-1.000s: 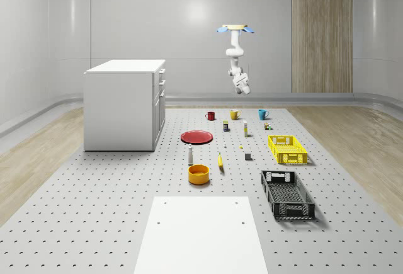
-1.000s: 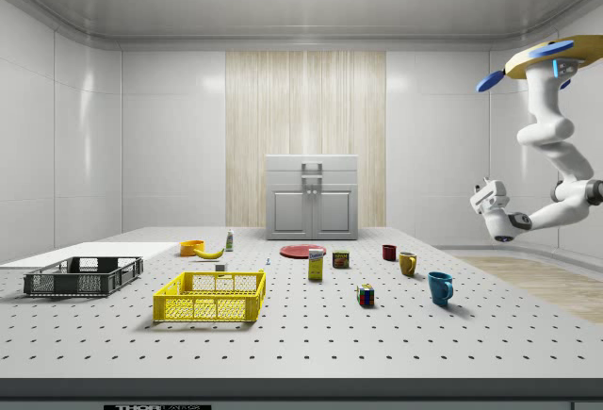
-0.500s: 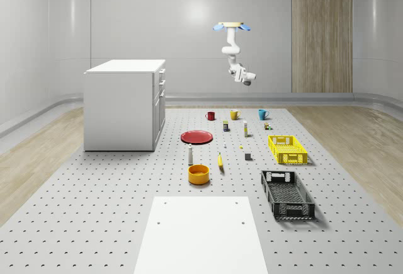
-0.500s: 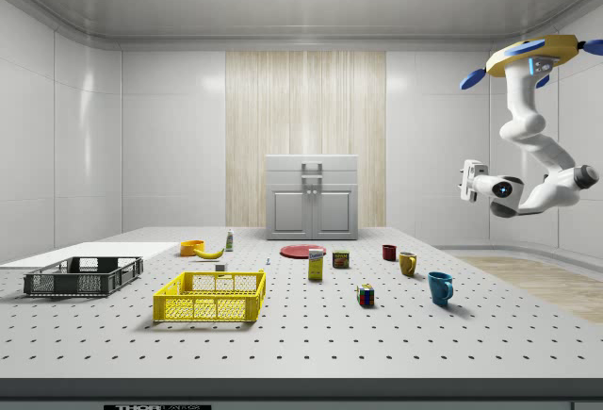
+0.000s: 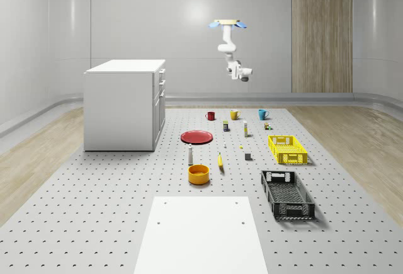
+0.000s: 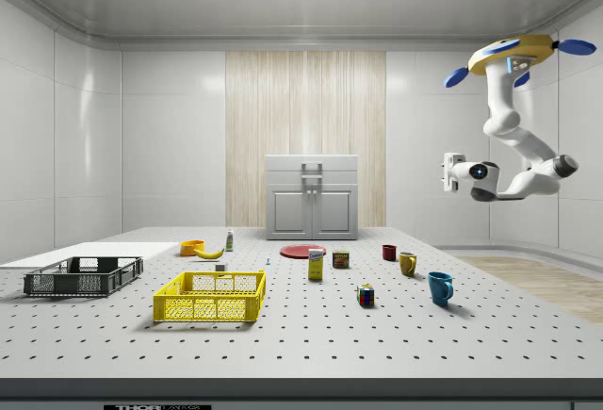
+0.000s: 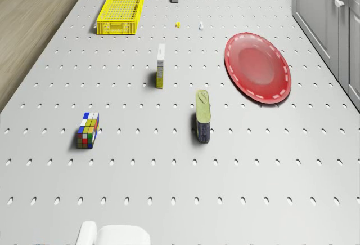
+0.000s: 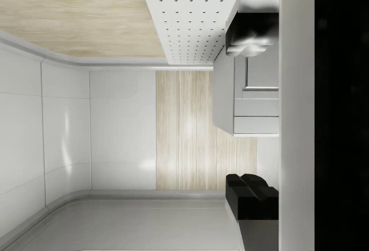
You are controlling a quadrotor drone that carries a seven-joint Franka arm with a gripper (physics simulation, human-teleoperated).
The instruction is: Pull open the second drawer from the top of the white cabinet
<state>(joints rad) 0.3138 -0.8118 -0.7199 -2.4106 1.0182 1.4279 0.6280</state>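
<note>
The white cabinet (image 5: 124,105) stands on the table at the whole-scene view's left, with its drawer fronts on the face turned to the mugs. Its second drawer (image 6: 312,181) is closed, like the other fronts. The drone (image 5: 229,23) hovers high above the table's far end, right of the cabinet and well away from it. Its arm hangs down and bends so that the gripper (image 6: 450,171) points level at the cabinet front. In the wrist view the black fingers (image 8: 251,200) stand wide apart, and the gripper (image 8: 230,109) is open and holds nothing, with the cabinet (image 8: 253,98) far ahead.
Between robot and cabinet lie a red plate (image 7: 257,67), a can (image 7: 203,115), a small box (image 7: 161,66) and a colour cube (image 7: 88,130). Three mugs (image 5: 234,114) stand below the drone. A yellow crate (image 5: 288,149) and a black crate (image 5: 287,194) sit at the right.
The drone has drifted left in both fixed views, nearer the cabinet. The arm has swung the gripper up from hanging low to pointing level at the cabinet.
</note>
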